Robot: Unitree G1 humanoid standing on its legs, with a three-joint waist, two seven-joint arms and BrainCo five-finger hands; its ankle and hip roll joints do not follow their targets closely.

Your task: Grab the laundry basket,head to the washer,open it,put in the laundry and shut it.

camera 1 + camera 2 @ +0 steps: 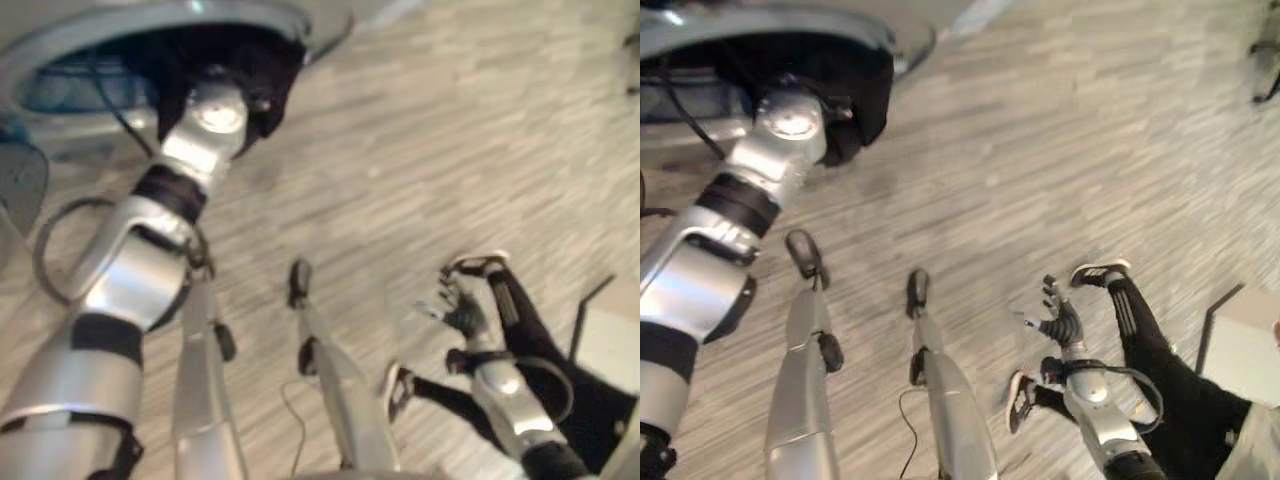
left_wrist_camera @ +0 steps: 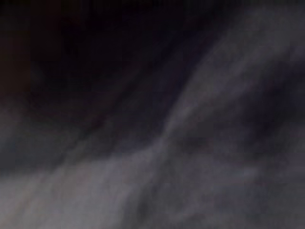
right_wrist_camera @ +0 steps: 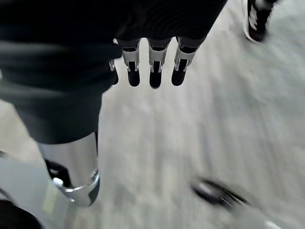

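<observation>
A pale grey floor [image 1: 480,130] with a streaked plank pattern is seen. The washer's round door rim [image 1: 60,35] is silver-grey, and the laundry [image 1: 250,60] in its opening is black. A person's trousers [image 1: 1170,370] are black, with white stripes at the lower leg; the shoes [image 1: 1095,272] are black with white soles.

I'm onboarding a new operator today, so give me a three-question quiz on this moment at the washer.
1. True or false: the left hand reaches into the washer opening, among dark laundry.
2. The right hand is: A) gripping a basket, B) hanging over the floor with straight fingers, holding nothing, C) pressing the door.
3. Fill in: a ___ in dark clothes and sneakers stands on the floor beside the right hand.

Key: 1 true; 2 B; 3 person.
</observation>
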